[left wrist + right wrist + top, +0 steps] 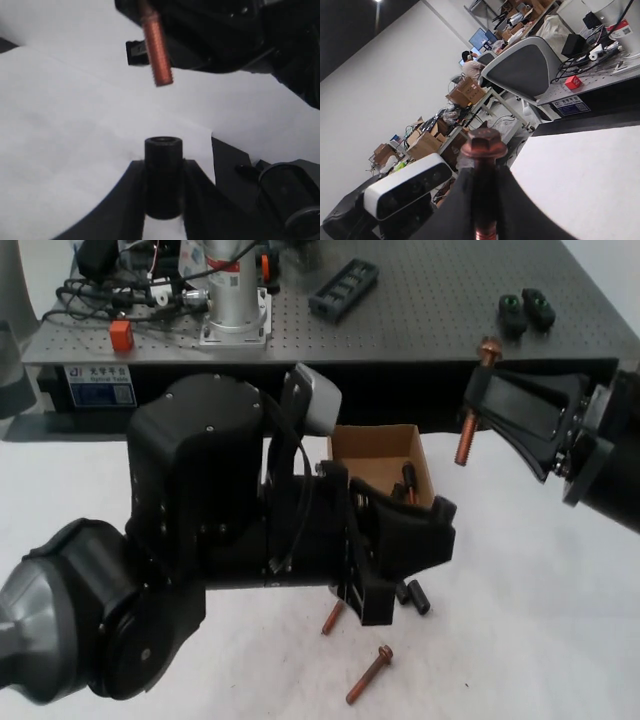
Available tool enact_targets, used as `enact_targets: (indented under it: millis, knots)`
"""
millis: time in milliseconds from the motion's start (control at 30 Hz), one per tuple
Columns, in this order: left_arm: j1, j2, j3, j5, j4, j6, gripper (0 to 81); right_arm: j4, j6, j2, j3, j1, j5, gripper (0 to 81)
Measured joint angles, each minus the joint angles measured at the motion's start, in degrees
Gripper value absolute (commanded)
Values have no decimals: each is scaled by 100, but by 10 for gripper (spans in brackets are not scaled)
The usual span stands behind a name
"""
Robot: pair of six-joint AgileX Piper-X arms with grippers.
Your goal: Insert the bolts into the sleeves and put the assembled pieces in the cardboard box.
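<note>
My left gripper point(163, 187) is shut on a black sleeve point(163, 150), held upright with its open bore facing up. My right gripper point(481, 182) is shut on a copper bolt point(483, 150), gripping the shank just under the hex head. In the left wrist view the bolt's threaded tip point(159, 60) hangs above the sleeve, apart from it and a little off its axis. In the high view the right gripper point(478, 405) holds the bolt point(465, 435) to the right of the cardboard box point(372, 443). The left gripper point(432, 530) sits just in front of the box.
Dark pieces point(408, 482) lie inside the box. Two loose bolts point(369, 676) point(333, 618) and loose sleeves point(412, 594) lie on the white sheet near the left gripper. Two black devices point(525, 310), a black tray point(343, 287) and a silver post point(236, 300) are on the bench behind.
</note>
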Motion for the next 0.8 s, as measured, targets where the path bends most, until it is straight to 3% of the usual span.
enact_targets:
  millis: [800]
  knots:
    - [-15, 3, 32, -199, -483, -332, 6, 244, -597, 0, 0, 200, -226, 52]
